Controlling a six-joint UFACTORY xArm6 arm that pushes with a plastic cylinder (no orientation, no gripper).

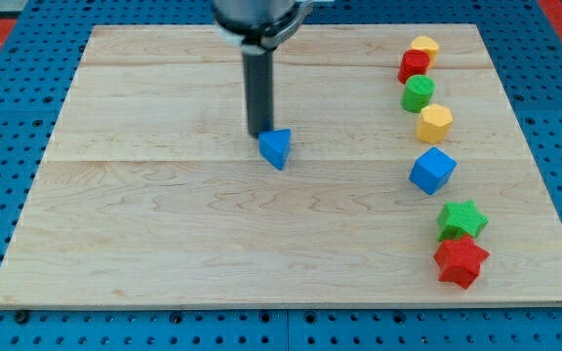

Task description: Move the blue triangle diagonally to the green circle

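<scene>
The blue triangle (276,148) lies near the middle of the wooden board (164,224). My tip (260,133) is at the triangle's upper left edge, touching or almost touching it. The green circle (419,94) sits at the view's upper right, in a column of blocks, well to the right of and slightly above the triangle.
The right-hand column holds, from top to bottom, a yellow block (424,47), a red block (414,65), the green circle, a yellow hexagon (435,123), a blue cube (432,171), a green star (461,218) and a red star (461,260).
</scene>
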